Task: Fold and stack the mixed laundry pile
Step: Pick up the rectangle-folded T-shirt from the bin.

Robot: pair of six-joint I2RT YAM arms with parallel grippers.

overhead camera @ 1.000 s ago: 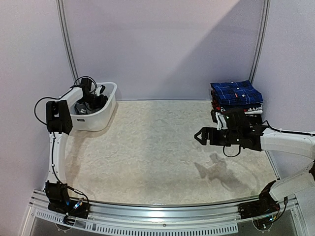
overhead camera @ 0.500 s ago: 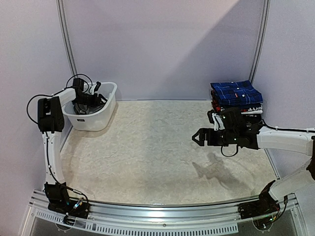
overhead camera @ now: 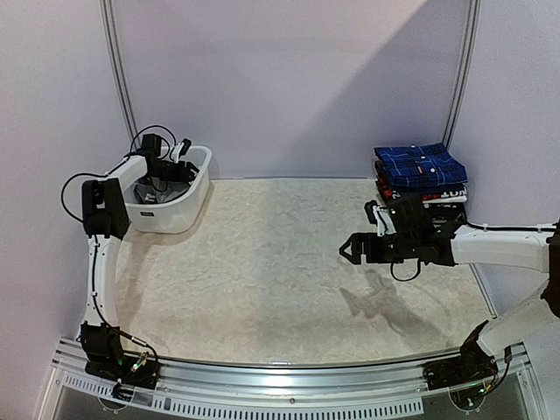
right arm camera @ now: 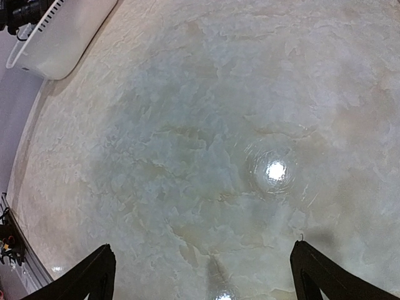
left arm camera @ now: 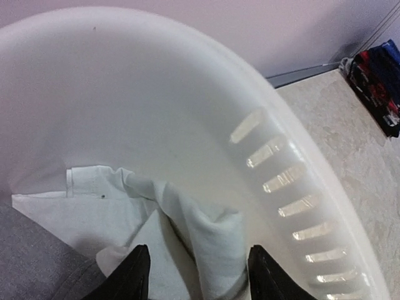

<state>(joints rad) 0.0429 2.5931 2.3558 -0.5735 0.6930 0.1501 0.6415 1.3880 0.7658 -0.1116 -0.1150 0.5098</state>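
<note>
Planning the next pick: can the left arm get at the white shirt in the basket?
Probably yes: the left gripper is inside the basket, its jaws straddling a fold of the white shirt, nothing covering it.

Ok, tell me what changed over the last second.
The left gripper shifted toward the far rim of the basket, jaws straddling a white shirt fold; grip unclear. The right gripper drifted slightly left and nearer. The folded stack stayed put.
</note>
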